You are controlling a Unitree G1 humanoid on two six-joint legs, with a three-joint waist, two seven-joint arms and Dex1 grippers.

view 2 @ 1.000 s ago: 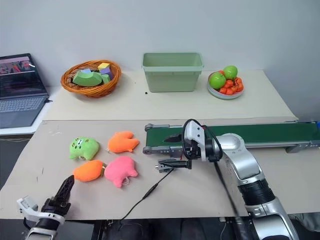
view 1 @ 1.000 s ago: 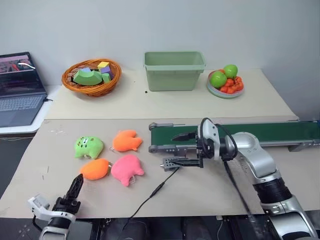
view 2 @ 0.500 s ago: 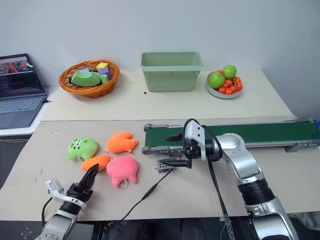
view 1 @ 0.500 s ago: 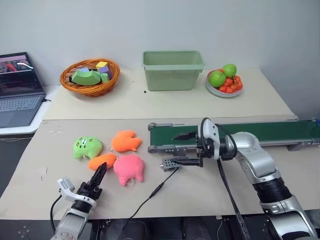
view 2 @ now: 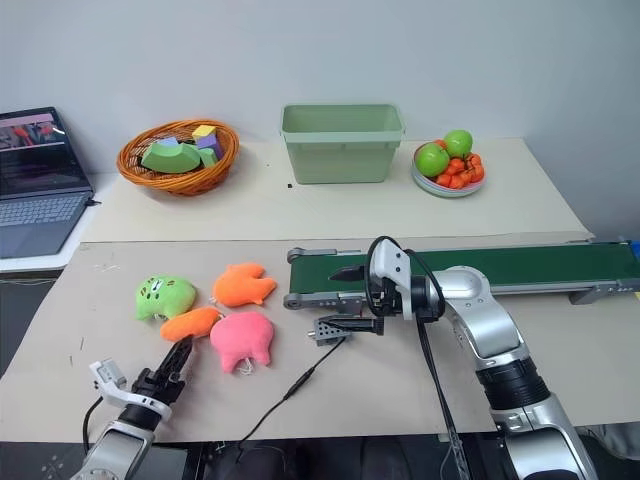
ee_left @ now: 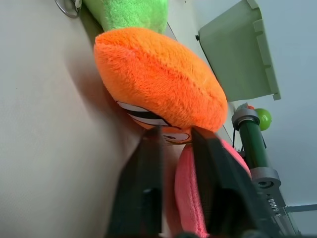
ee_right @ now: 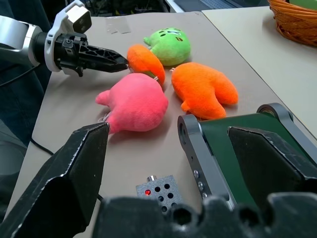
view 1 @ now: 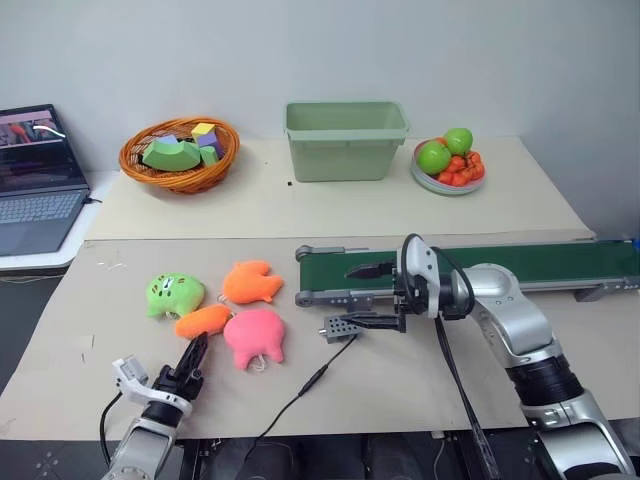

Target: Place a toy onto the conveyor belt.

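Your left gripper (ee_left: pixel 176 136), fingers pressed together, touches the toy (view 1: pixel 203 321) at its 6 o'clock edge; light, soft plush, so you should pinch its middle.

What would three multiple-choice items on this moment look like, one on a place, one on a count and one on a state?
1. Where does the toy lie?
A. On the conveyor belt
B. On the table between the green plush and the pink plush
C. In the green bin

2. How many plush toys lie on the table?
A. Two
B. Four
C. Six

3. How does the left gripper stand?
A. Its fingers closed at the toy's edge
B. Wide open above the wicker basket
C. Holding the pink plush

Answers: 1 B, since the toy sits on the table between those two, left of the belt. 2 B, two orange, one green, one pink. 3 A, the left wrist view shows the fingers drawn together at the toy's face; whether they pinch it is unclear.
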